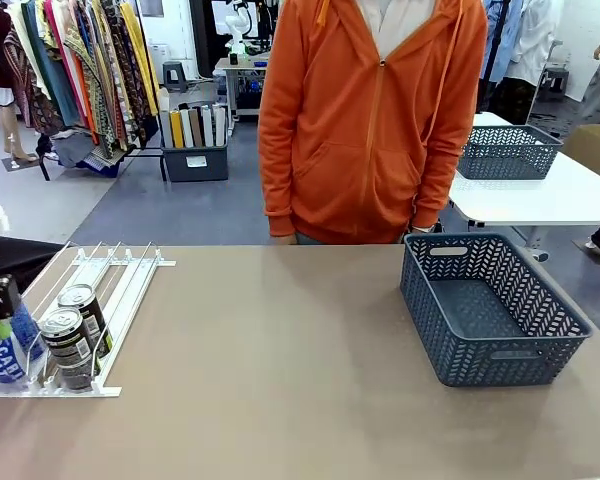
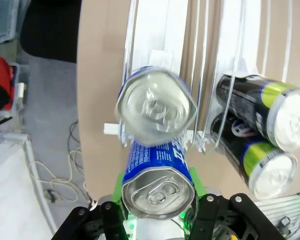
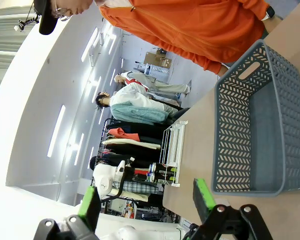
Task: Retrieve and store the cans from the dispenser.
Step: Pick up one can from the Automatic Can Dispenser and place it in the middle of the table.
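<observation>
Four upright cans in the dispenser (image 1: 130, 290), lower left of the counter (image 1: 280, 380).
Front blue can (image 2: 157, 192) gripped by the left end effector (image 2: 158, 181), which half hides it in the front view; second blue can (image 2: 155, 107) behind; two dark cans (image 2: 270, 115) in the neighbouring lane; long axes vertical, tops up; right end effector (image 3: 146, 205) released; one basket (image 3: 240, 130) at right.

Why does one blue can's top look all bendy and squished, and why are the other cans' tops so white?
Left wrist view: the farther blue can sits behind the dispenser's clear front tab, which probably bends its outline; the near blue can, between the left gripper's green pads, looks round. Glare washes out the dark cans' tops. Front view: even light, soft shadows.
</observation>
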Robot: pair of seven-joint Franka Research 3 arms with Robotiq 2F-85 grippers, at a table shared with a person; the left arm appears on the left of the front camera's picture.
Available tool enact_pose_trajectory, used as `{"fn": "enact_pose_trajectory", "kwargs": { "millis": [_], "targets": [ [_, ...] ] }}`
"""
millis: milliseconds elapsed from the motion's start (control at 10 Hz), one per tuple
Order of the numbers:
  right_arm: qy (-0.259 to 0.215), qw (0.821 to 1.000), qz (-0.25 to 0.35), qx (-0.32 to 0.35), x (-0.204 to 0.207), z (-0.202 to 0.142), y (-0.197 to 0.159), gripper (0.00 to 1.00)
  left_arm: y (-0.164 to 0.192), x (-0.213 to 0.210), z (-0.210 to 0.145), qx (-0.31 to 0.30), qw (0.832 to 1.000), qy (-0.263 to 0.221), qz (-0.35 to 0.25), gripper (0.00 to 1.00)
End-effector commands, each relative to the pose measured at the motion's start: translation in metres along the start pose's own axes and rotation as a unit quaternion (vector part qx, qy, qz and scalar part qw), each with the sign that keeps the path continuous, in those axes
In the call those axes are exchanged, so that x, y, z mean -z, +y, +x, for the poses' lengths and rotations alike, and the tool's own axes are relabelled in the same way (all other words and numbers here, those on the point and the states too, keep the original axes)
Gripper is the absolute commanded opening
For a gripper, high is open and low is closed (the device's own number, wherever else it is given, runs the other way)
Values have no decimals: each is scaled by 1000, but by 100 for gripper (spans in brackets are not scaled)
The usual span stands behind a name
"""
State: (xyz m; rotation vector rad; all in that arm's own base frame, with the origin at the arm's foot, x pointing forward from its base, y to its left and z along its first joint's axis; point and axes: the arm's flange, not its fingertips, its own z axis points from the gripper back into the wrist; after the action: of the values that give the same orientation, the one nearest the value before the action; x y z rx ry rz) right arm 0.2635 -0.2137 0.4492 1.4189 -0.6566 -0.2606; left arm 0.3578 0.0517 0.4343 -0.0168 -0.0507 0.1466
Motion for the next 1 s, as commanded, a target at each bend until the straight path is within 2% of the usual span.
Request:
{"fn": "enact_pose_trajectory", "kwargs": {
  "millis": [0,200,400,600,700,800,900],
  "targets": [
    [-7,1000,9,0,1,2,5,100,18,-65,-32,28,999,-34,-22,0],
    [-7,1000,9,0,1,2,5,100,27,-135,-58,54,995,-77,-32,0],
    [-7,1000,9,0,1,2,5,100,35,-176,-72,55,990,-120,-47,0],
    [-7,1000,9,0,1,2,5,100,36,-186,-72,64,983,-148,-82,0],
    [-7,1000,9,0,1,2,5,100,38,-180,-67,51,982,-147,-102,0],
    [-7,1000,9,0,1,2,5,100,48,-173,-64,56,982,-118,-133,0],
    [-7,1000,9,0,1,2,5,100,37,-193,-78,49,986,-142,-71,0]
  ]
}}
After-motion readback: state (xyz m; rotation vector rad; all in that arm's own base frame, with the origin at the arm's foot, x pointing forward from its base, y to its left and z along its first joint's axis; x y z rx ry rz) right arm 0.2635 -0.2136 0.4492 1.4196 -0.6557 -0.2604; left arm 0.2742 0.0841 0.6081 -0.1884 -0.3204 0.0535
